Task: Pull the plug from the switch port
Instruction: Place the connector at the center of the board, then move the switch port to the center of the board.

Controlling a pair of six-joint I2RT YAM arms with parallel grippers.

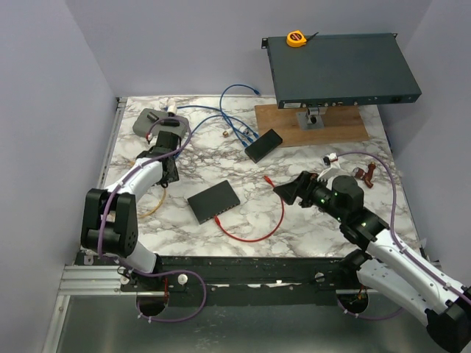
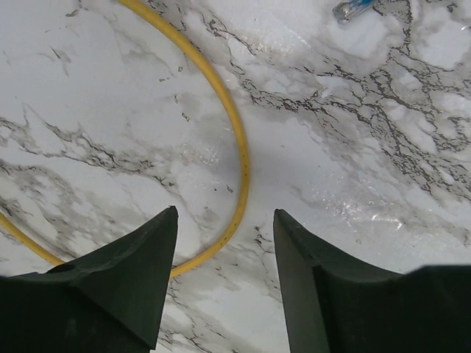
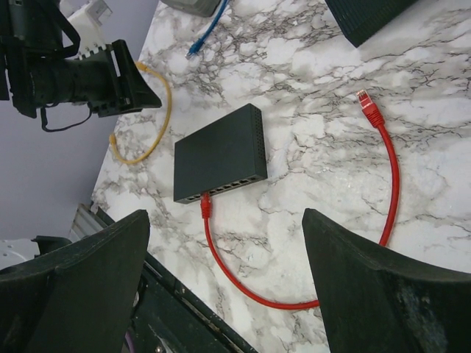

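Note:
A small black switch (image 1: 213,200) (image 3: 221,153) lies on the marble table. A red plug (image 3: 206,204) sits in one of its front ports, near the left end. Its red cable (image 1: 257,234) loops right, and the free end (image 3: 368,107) lies loose on the marble. My right gripper (image 1: 283,190) (image 3: 224,215) hovers open, right of the switch in the top view, with nothing between its fingers. Left of the switch, my left gripper (image 1: 168,180) (image 2: 226,212) stands open low over a yellow cable (image 2: 239,162) and grips nothing.
A second black box (image 1: 263,145) lies mid-table. Behind it a large rack switch (image 1: 338,70) stands on a wooden board (image 1: 346,131), with a yellow tape measure (image 1: 296,38) on top. Blue cables (image 1: 235,118) trail at the back. A grey device (image 1: 151,121) is at the far left.

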